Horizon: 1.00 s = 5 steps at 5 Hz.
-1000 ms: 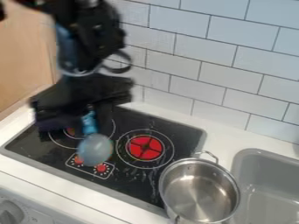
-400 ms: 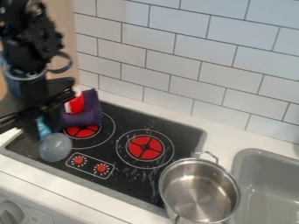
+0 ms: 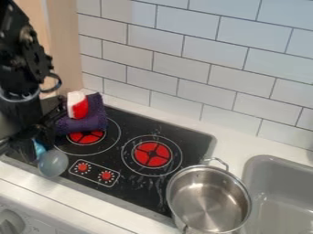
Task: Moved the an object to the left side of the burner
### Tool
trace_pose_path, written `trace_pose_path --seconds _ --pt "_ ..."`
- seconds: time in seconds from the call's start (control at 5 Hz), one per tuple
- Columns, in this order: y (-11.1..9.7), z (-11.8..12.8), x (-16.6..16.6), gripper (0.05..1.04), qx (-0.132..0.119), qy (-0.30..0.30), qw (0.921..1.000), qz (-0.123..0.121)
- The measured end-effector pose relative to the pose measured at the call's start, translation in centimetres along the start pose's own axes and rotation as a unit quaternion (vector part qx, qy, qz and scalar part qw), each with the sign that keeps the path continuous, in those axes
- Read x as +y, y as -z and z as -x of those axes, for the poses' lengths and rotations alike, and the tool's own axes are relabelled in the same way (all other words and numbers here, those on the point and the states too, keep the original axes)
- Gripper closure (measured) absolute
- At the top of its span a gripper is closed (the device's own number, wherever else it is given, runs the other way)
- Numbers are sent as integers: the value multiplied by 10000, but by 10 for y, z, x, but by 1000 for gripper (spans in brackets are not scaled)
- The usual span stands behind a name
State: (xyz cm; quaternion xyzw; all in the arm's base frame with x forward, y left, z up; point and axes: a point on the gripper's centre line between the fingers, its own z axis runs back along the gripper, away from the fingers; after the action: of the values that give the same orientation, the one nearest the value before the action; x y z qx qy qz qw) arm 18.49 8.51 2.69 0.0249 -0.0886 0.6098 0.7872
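Gripper [image 3: 35, 140] clamped on blue spoon [image 3: 53, 163], frame lower left. I should lower gently, clear of left burner [image 3: 86, 137], release once supported.

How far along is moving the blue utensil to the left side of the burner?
Carrying looks done: the utensil is at the lower left of the left burner. In hand: its blue handle, apparently held by the gripper. Left: probably lowering if needed, then release; I can't tell whether it touches the stovetop.
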Motion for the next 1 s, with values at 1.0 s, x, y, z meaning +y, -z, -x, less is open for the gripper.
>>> trace_pose_path --seconds 1.0 --pt "29 -14 -24 466 274 -47 9996 51"
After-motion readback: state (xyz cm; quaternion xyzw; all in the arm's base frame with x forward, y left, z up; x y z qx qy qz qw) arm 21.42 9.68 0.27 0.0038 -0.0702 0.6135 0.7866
